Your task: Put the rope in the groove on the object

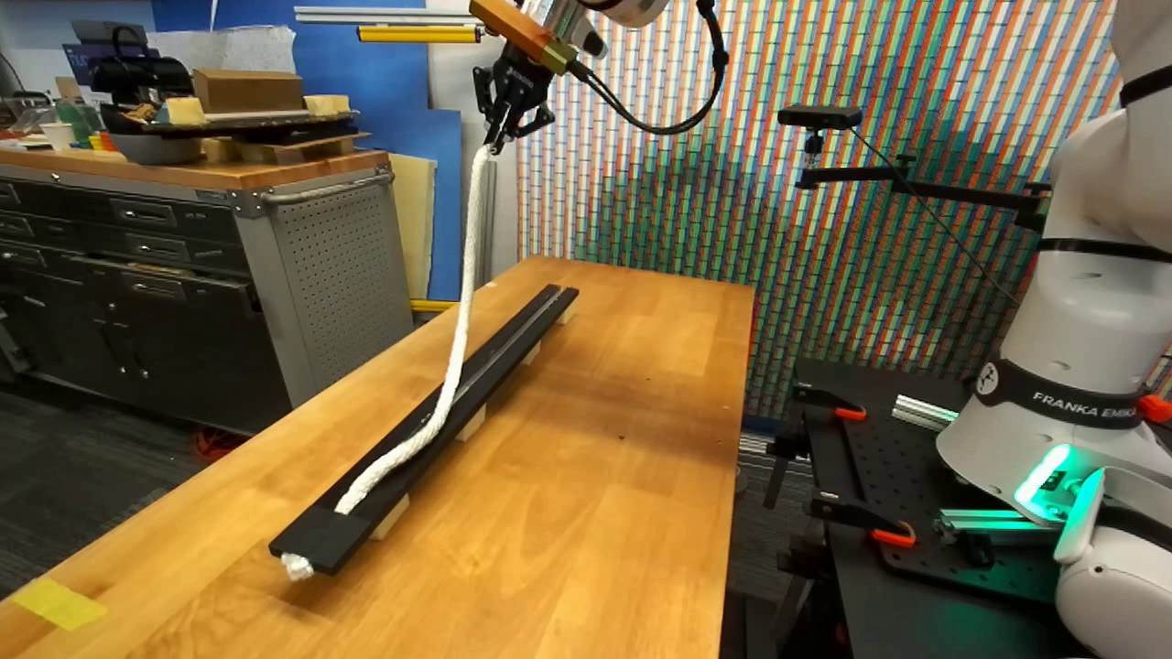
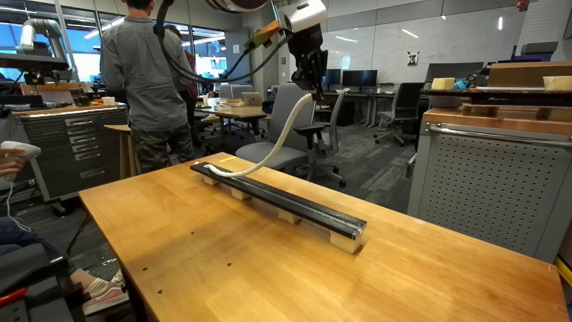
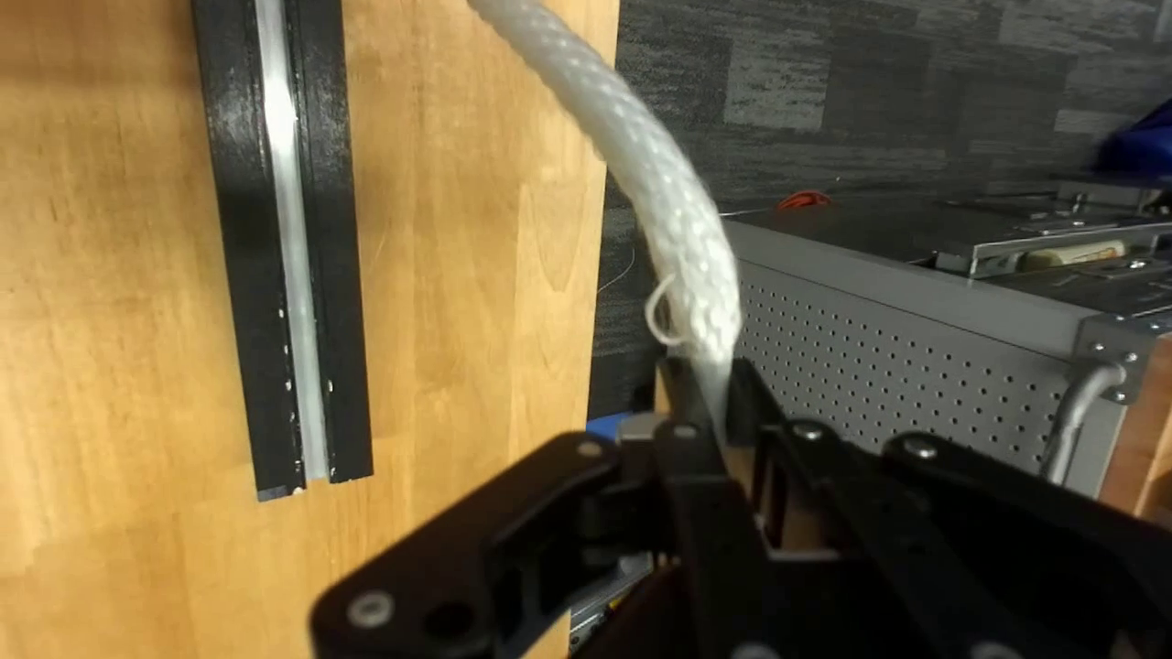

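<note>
Closest to the lens in my wrist view is the gripper, dark, blurred along its linkages and cut off by the bottom edge. Its fingers pinch the rope at the raised end; how much of it is tucked between them I can't make out from here. A thin stray loop of fiber stands off the rope just beside my grip.

From there the rope, thick, white and braided, runs out of the top of the wrist view, so I follow it in an exterior view: it hangs in a long slack curve down to one end of the black bar. Whether that low stretch sits down in the groove or on top of it, I can't tell. A black patch at the bar's end hides what is under it, and a frayed white tuft pokes out past it. In the wrist view the groove runs straight and shiny between the bar's dark edges. Light blocks hold the bar up from the wooden table. My arm is cut off in both exterior views.
</note>
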Controlling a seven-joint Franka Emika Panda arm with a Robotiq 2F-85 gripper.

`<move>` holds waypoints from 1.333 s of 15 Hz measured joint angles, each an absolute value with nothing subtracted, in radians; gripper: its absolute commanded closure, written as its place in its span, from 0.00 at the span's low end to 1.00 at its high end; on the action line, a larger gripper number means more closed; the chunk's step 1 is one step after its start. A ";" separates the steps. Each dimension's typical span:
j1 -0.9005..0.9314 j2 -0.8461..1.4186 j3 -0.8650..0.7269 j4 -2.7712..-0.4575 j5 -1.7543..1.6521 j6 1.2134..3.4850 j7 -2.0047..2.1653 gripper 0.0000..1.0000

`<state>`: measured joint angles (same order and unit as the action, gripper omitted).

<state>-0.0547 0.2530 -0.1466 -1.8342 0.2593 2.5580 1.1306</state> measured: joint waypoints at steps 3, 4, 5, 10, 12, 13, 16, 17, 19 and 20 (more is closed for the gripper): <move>-0.067 0.284 -0.149 -1.834 0.259 2.558 1.131 0.97; -0.070 0.298 -0.154 -1.834 0.256 2.558 1.131 0.97; -0.072 0.313 -0.162 -1.834 0.252 2.558 1.131 0.97; -0.076 0.381 -0.209 -1.829 0.202 2.557 1.144 0.97; -0.076 0.401 -0.225 -1.824 0.181 2.557 1.153 0.97; -0.076 0.409 -0.231 -1.822 0.174 2.555 1.155 0.97; -0.076 0.431 -0.248 -1.811 0.159 2.550 1.156 0.97; -0.076 0.435 -0.255 -1.808 0.152 2.542 1.157 0.97; -0.076 0.444 -0.268 -1.799 0.129 2.519 1.157 0.97; -0.078 0.449 -0.272 -1.794 0.121 2.503 1.157 0.97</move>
